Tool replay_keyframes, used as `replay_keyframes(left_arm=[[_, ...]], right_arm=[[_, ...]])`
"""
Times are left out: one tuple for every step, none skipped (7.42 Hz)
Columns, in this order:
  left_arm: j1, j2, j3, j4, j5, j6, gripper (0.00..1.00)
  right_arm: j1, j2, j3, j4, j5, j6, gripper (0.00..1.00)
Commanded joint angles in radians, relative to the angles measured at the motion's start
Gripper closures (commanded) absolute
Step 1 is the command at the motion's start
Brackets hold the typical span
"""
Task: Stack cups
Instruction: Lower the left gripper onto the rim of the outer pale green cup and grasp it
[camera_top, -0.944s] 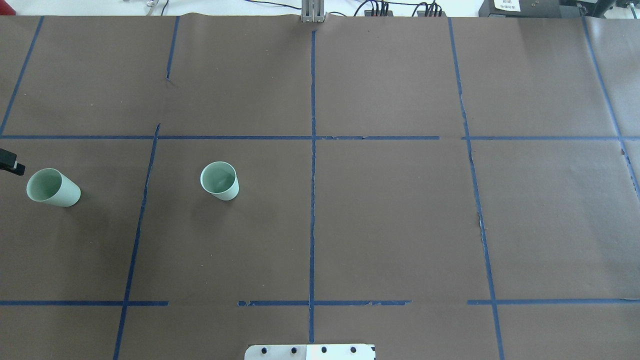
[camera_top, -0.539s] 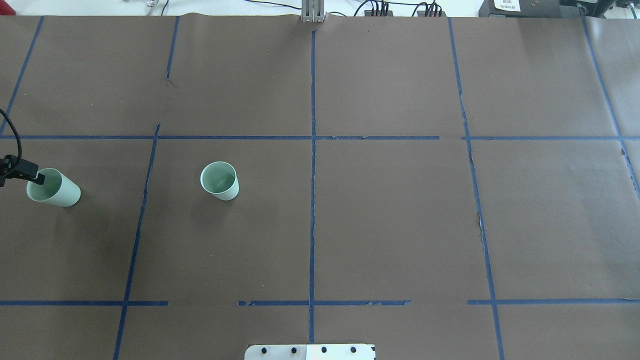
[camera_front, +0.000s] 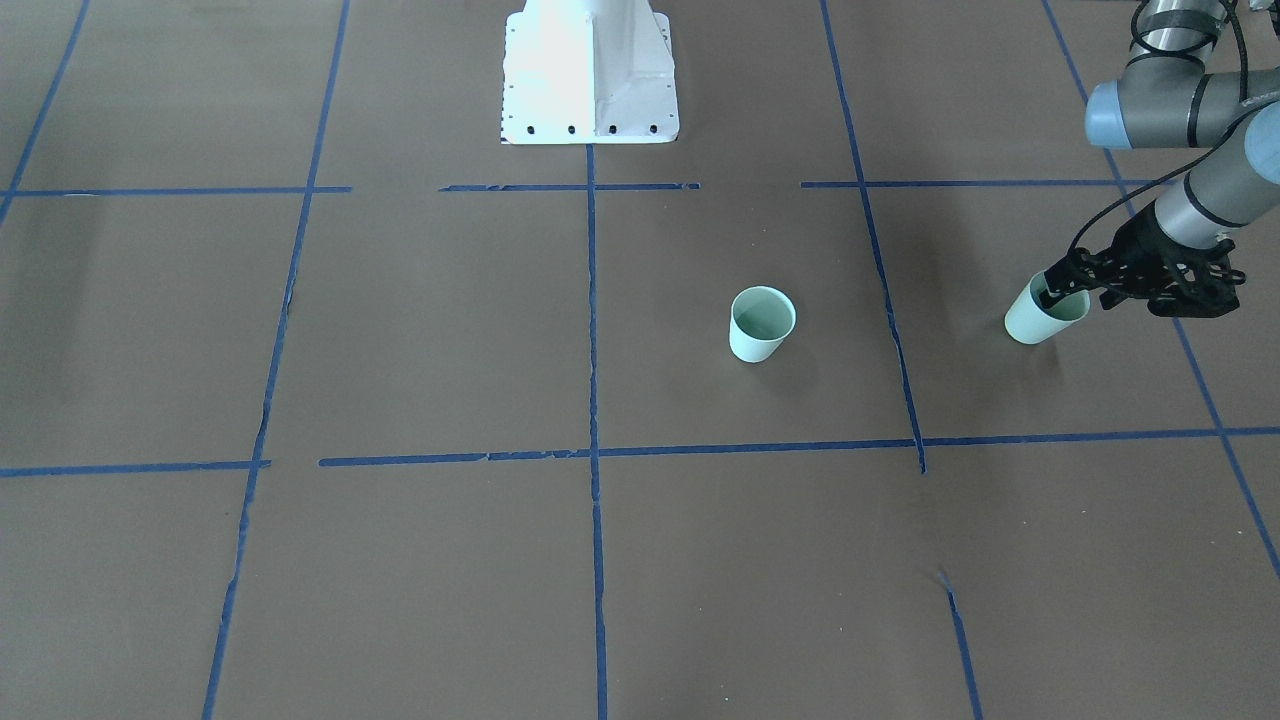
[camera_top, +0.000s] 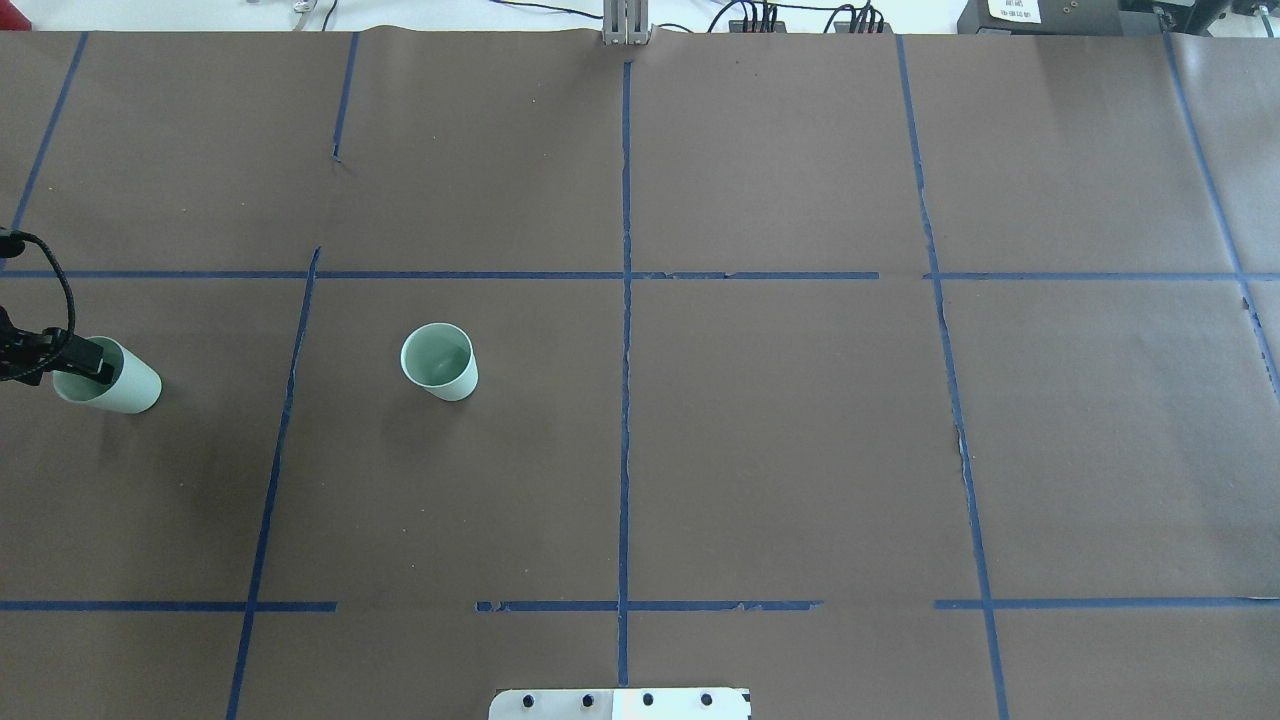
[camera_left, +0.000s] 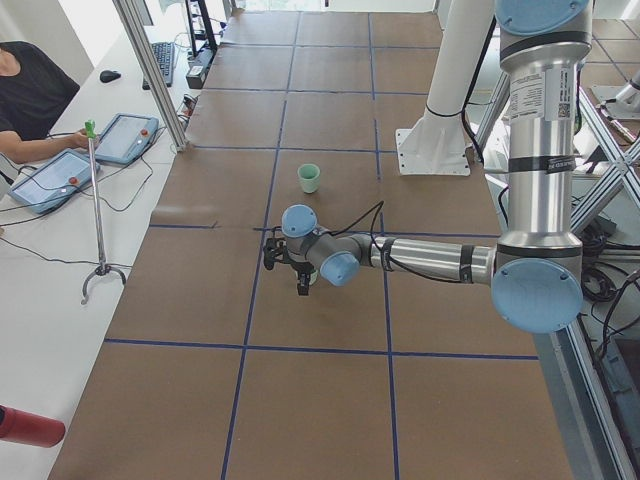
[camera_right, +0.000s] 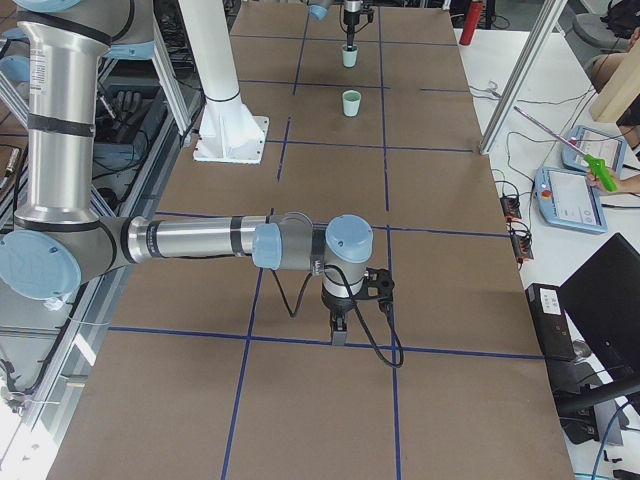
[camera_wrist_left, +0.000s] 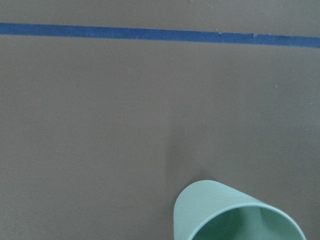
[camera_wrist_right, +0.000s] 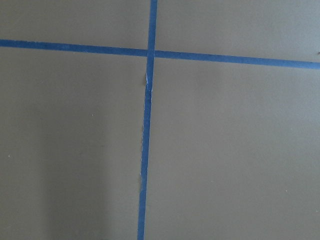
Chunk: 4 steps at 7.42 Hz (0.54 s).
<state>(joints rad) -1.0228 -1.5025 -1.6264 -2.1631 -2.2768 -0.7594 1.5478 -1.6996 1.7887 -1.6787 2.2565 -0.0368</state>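
Two pale mint-green cups stand upright on the brown table. One cup (camera_top: 438, 362) (camera_front: 762, 322) is left of the table's middle, with nothing near it. The other cup (camera_top: 118, 382) (camera_front: 1030, 320) is at the far left edge; it also fills the bottom of the left wrist view (camera_wrist_left: 235, 215). My left gripper (camera_top: 88, 360) (camera_front: 1062, 288) is at this cup's rim and looks open, with one finger over the cup's mouth. My right gripper (camera_right: 338, 325) shows only in the exterior right view, low over bare table; it is open.
The white robot base (camera_front: 590, 70) (camera_top: 620, 703) stands at the table's near middle edge. Blue tape lines (camera_top: 626, 300) divide the brown surface. An operator with tablets (camera_left: 60, 165) sits beyond the far edge.
My left gripper has come in from the left edge and now reaches over the left cup's mouth. Both cups have stayed in place.
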Motion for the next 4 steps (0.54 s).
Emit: replay_keyframes(left_arm=[[0.006,-0.004,0.000,-0.007,0.013,0.005,0.82],[0.006,-0.008,-0.004,-0.007,0.013,0.003,1.00],[0.004,-0.008,-0.021,-0.004,0.014,-0.003,1.00],[-0.003,0.001,-0.062,0.003,0.011,-0.003,1.00]], right_arm=[[0.000,0.000,0.000,0.001,0.000,0.000,0.00],[0.000,0.000,0.000,-0.001,0.000,0.000,0.00],[0.000,0.000,0.000,0.001,0.000,0.000,0.00],[0.000,0.000,0.000,-0.001,0.000,0.000,0.00]])
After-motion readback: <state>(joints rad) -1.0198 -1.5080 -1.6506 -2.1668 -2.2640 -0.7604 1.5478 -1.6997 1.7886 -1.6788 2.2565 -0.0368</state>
